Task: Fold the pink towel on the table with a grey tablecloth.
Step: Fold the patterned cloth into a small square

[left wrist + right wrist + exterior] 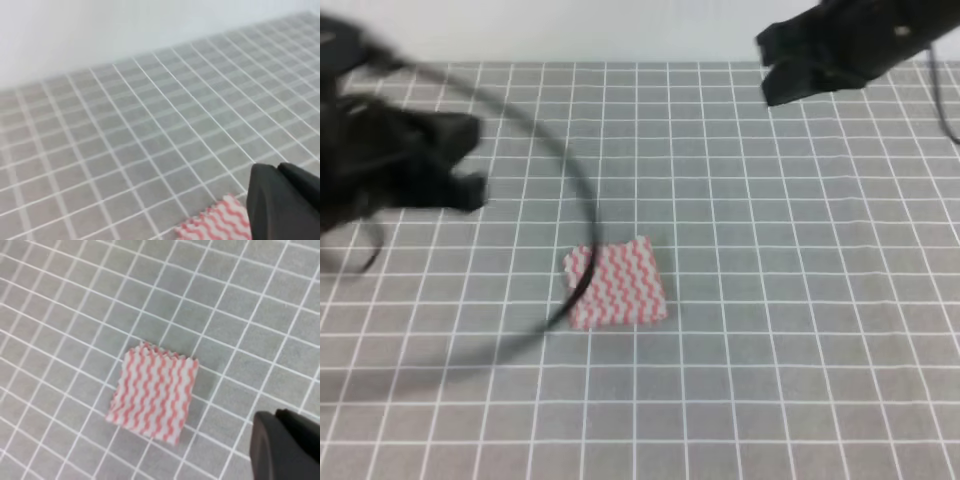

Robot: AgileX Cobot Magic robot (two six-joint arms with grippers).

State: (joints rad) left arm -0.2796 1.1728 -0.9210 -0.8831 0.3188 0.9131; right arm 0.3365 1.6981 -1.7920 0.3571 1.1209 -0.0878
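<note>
Right tool (287, 445): dark housing at the lower right corner of the right wrist view, nearest the lens; only one blunt part shows, so how far it is open cannot be told; nothing visibly held.
Left tool (285, 202): dark bulk cut off by the frame in its own view; blurred in the high view (450, 165); opening cannot be told; clear of the cloth.
Pink towel (154, 394): compact small rectangle, lying flat near the middle of the counter (800, 330), apparently already folded, since it spans few grid squares.
Arm positions: both raised, well apart from the towel; judged to be clear because the folding looks done.
Cable (582, 190): dark loop crossing the towel's left edge in the high view.
Hidden: layers and inner edges of the fold.
</note>
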